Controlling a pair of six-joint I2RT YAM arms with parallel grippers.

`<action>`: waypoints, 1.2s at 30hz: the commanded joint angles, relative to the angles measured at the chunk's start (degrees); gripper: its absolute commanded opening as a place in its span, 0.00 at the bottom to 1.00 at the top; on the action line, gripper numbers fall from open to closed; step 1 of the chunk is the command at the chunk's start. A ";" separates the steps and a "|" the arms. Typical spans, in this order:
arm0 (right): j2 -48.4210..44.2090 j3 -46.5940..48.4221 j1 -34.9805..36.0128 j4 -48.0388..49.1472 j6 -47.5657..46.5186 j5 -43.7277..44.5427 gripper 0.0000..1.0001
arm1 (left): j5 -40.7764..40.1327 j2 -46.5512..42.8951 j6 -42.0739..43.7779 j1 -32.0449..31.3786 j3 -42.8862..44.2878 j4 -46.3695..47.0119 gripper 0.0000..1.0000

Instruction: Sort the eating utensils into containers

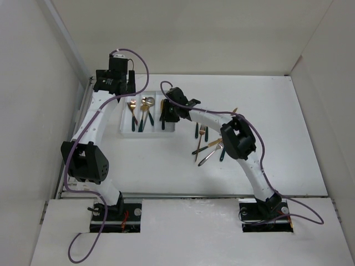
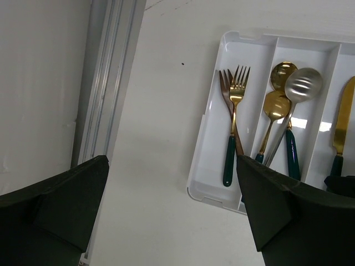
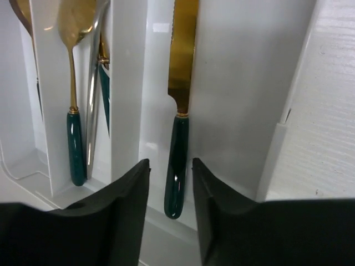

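The white cutlery tray (image 1: pixel 125 132) lies at the back left of the table. Its left compartment holds two forks (image 2: pixel 236 105), the middle one three spoons (image 2: pixel 288 88), the right one a gold knife (image 3: pixel 183 55) with a dark green handle. My right gripper (image 3: pixel 170 166) hangs low over the right compartment, its fingers apart on either side of the knife's handle, not touching it; the knife lies in the tray. My left gripper (image 2: pixel 172 166) is wide open and empty above the table just left of the tray (image 2: pixel 213 111). Several loose utensils (image 1: pixel 208 145) lie in a pile right of the tray.
A metal rail (image 2: pixel 105 83) runs along the table's left edge beside a white wall. White walls close in the back and the right. The right arm's elbow (image 1: pixel 238 138) hangs over the loose pile.
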 commanded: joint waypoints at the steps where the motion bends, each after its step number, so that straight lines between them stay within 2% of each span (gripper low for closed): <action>1: -1.95 2.66 0.03 0.29 0.38 -0.18 0.45 | -0.88 -2.38 0.31 0.38 0.08 1.52 1.00; 7: -9.15 -0.76 0.03 3.45 0.38 1.05 0.49 | -0.35 -2.38 0.31 0.38 0.08 1.52 1.00; 8: -12.56 -1.46 0.03 4.15 -0.32 2.18 0.50 | -0.35 -2.38 0.31 0.38 0.08 1.52 1.00; 10: -16.36 -4.26 0.03 4.15 -0.85 7.01 0.50 | -0.35 -2.38 0.31 0.38 0.08 1.52 1.00; 12: -22.77 -6.90 0.03 2.40 -1.38 12.88 0.54 | -0.35 -2.38 0.31 0.38 0.08 1.52 1.00; 15: -31.19 -15.24 -1.37 -1.01 -1.91 16.08 0.63 | -0.35 -2.38 0.31 0.38 0.08 1.52 1.00; 17: -34.73 -23.12 -5.06 -3.13 -1.91 14.60 0.67 | 0.34 -2.38 0.31 0.38 0.08 1.52 1.00; 20: -39.57 -34.02 -12.94 -6.47 -7.34 4.32 0.67 | 3.07 -1.86 0.31 0.38 0.08 0.99 1.00; 23: -43.79 -41.09 -19.02 -9.81 -13.32 -2.96 0.67 | 6.31 -1.86 0.31 0.38 0.60 0.99 1.00; 25: -46.24 -45.49 -21.06 -12.96 -16.74 -4.65 0.67 | 7.38 -1.24 0.31 0.38 1.13 0.46 1.00; 29: -49.85 -48.23 -21.60 -16.92 -19.74 -1.68 0.67 | 10.27 -0.63 0.84 0.38 1.14 0.46 1.00; 34: -51.88 -50.42 -23.60 -20.45 -20.36 6.31 0.67 | 11.86 -0.63 1.37 0.38 0.44 -0.07 1.00; 36: -50.40 -49.73 -25.28 -20.98 -22.98 3.08 0.66 | 11.86 -0.63 1.37 -0.14 0.43 -0.07 1.00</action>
